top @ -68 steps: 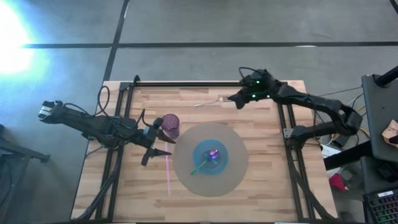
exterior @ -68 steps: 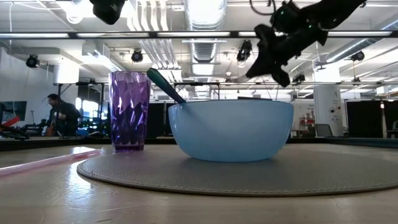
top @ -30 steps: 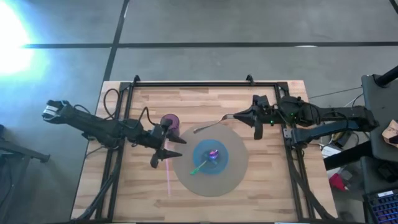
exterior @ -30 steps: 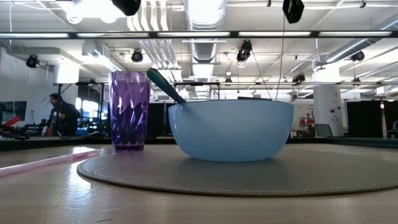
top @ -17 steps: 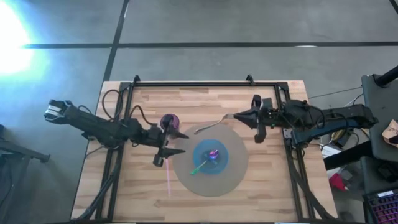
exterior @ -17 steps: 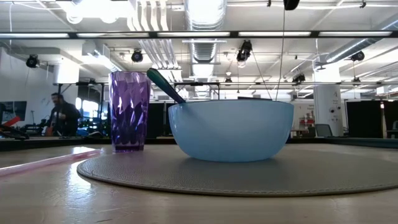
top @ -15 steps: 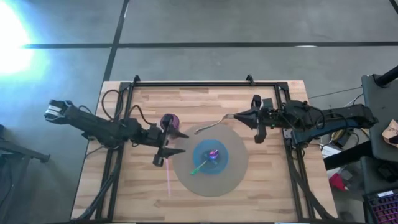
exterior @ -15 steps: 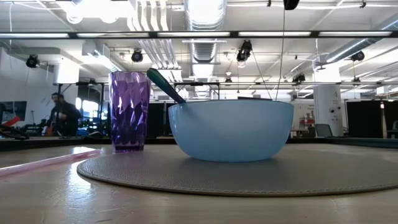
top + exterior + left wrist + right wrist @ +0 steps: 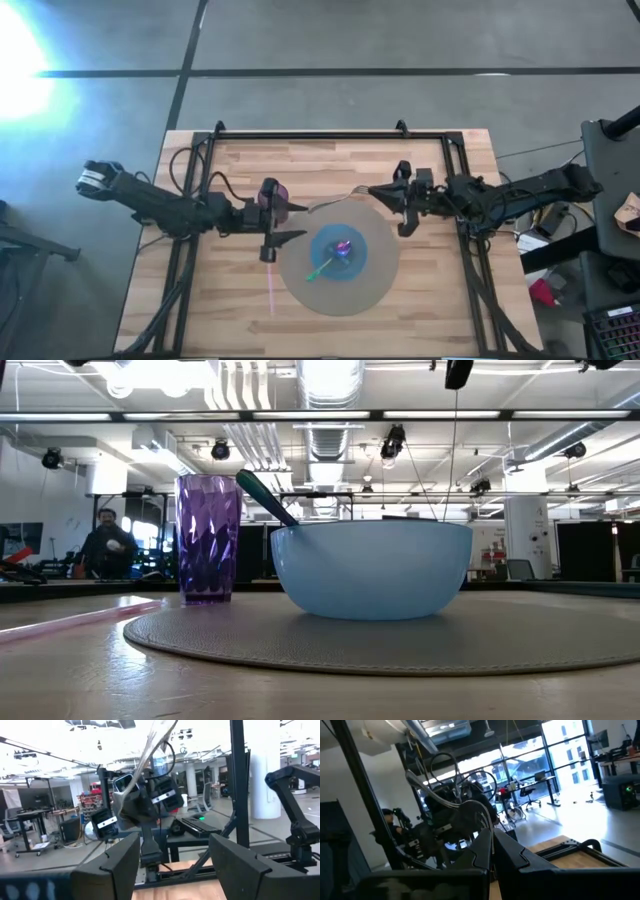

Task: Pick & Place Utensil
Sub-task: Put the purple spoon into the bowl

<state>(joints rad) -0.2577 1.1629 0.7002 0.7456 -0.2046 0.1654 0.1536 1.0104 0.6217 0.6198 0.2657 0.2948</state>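
Your right gripper (image 9: 388,194) is clamping the fork (image 9: 335,201) above the mat's (image 9: 375,285) far edge; your left gripper (image 9: 283,224) is hovering partly open beside the purple cup (image 9: 271,193).

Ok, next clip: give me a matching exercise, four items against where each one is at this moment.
Items:
1. fork
2. purple cup
3. blue bowl
4. pink straw

Places:
A. on the round grey mat
B. lying flat on the bare wood table
C. held in the air by the right gripper
D. standing upright just off the mat, by the left gripper

Pairs: 1-C, 2-D, 3-A, 4-B
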